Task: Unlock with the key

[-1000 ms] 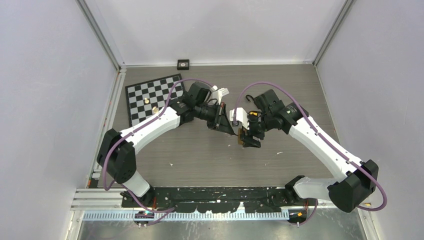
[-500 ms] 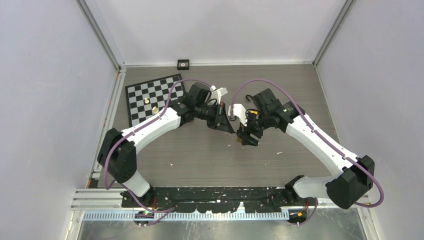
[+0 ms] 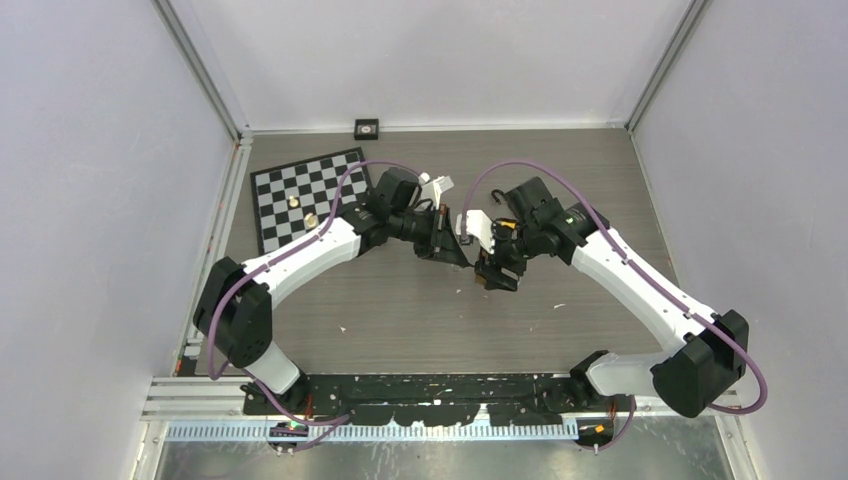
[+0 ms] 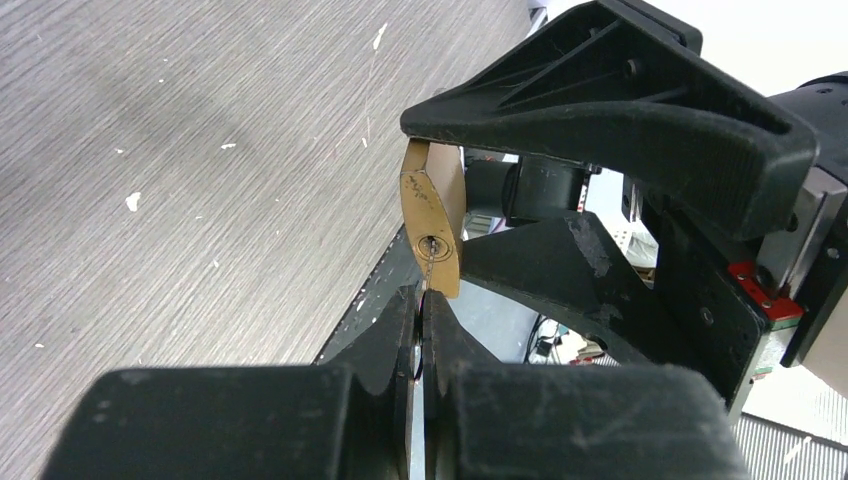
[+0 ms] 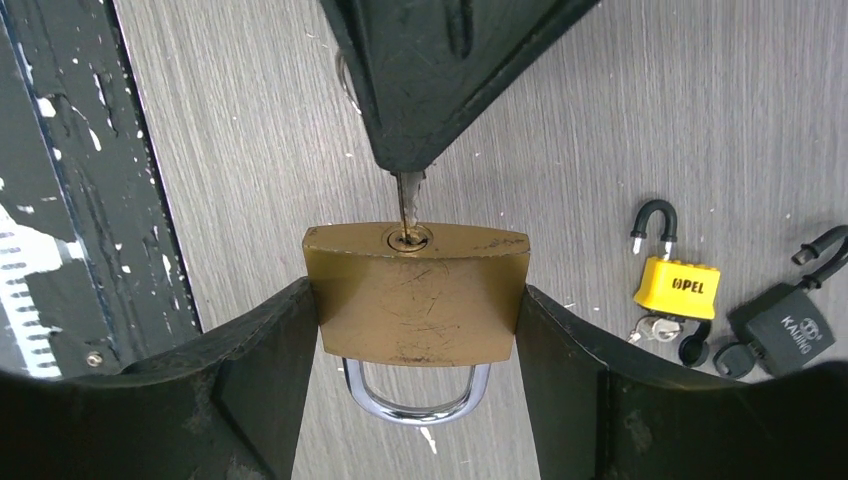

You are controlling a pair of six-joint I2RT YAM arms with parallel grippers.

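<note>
right jaws: grasping padlock (image 5: pixel 415 290) by its 2 sides, held above desk (image 5: pixel 230 150), shackle pointing down | left jaws: clenched on key (image 5: pixel 408 205), blade tip in the padlock's keyhole | desk: yellow lock (image 5: pixel 676 285) and black lock (image 5: pixel 790 325) lying just beside each other

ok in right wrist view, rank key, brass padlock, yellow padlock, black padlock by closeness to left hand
1. key, gripped in the left hand
2. brass padlock, just below the key
3. yellow padlock, off to the right
4. black padlock, farthest right
</note>
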